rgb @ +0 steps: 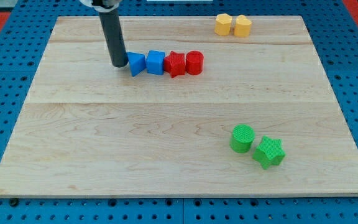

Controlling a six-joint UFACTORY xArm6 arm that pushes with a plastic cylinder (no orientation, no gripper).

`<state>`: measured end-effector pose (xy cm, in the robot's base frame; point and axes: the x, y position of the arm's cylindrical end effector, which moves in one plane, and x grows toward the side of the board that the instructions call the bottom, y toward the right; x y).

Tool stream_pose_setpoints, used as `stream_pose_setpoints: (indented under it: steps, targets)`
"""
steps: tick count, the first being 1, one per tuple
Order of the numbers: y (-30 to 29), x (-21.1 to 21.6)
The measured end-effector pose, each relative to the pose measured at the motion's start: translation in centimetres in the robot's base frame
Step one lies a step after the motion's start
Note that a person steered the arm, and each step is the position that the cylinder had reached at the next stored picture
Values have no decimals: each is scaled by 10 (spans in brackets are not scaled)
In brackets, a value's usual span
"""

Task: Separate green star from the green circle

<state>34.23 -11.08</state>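
Nothing done yet: the green star (269, 152) sits touching the green circle (242, 138), well off toward the view's bottom right from my tip (117, 64). No claw here, so no grip to report; my tip rests just beside the blue triangle (136, 63) on the desk (104, 149).

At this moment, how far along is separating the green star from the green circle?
Nothing looks done: the green star block and the green circle block sit side by side, about touching, near the view's bottom right. My tip is far off, beside the blue triangle block at the view's upper left. Reaching the pair and pushing them apart is all left.
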Motion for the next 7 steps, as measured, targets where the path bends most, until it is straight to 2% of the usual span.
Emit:
stream_pose_setpoints:
  steps: [3, 4, 6, 7]
  targets:
    - [5, 0]
    - [-21, 2]
    - [-71, 178]
    - [-17, 233]
